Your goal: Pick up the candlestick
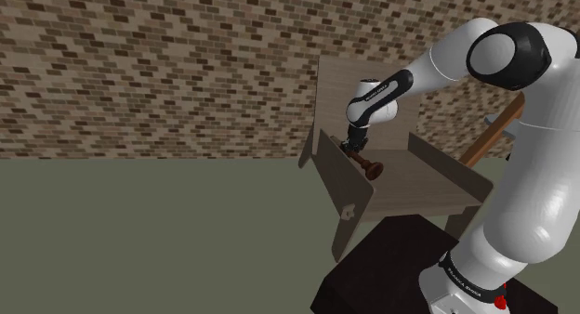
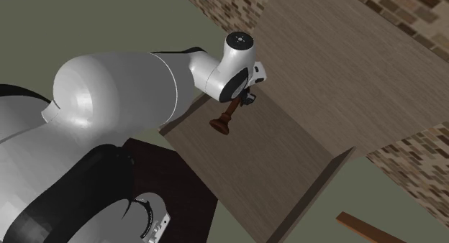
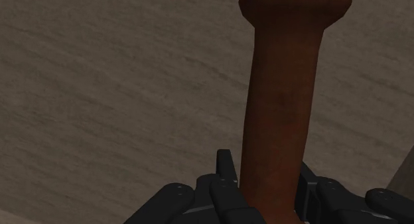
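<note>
Gripping brown candlestick point(image 1: 364, 163) by the stem, gripper point(image 1: 353, 148) fingers point(image 3: 224, 179) closed around it. Tilted, base low over wooden surface point(image 1: 423, 177); contact unclear. Lift straight up, slowly, squeeze firm. Flared base end likely to swing.

No legible text on the rig
White print runs along a black band point(image 1: 465, 277) at the foot of the white arm point(image 1: 534, 187), too small to read.
</note>
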Action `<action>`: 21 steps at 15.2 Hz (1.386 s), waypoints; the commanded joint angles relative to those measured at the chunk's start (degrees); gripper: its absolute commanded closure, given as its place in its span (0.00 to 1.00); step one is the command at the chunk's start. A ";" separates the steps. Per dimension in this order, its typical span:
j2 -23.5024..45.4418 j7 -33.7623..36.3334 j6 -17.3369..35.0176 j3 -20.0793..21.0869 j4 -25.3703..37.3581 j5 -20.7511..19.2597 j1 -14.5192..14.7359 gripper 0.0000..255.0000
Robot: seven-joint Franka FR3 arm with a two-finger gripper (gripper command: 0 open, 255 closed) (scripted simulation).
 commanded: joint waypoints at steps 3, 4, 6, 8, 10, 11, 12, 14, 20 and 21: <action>0.03 -0.01 0.07 0.05 0.02 0.01 0.03 1.00; 0.03 -0.02 0.07 0.05 0.03 0.01 0.03 1.00; 0.00 -0.02 0.08 0.04 -0.02 0.00 0.03 1.00; -0.53 -0.03 -0.50 -0.04 0.05 -0.11 0.06 1.00; -1.73 0.05 -1.81 -0.17 0.17 -0.36 0.18 1.00; -2.32 0.09 -2.47 -0.24 0.25 -0.49 0.24 1.00; -2.90 0.12 -3.14 -0.30 0.34 -0.61 0.29 1.00; -4.04 0.19 -4.48 -0.41 0.56 -0.85 0.40 1.00; -7.24 0.36 -8.59 -0.65 1.52 -1.52 0.66 1.00; -7.74 0.39 -9.28 -0.68 1.73 -1.62 0.70 1.00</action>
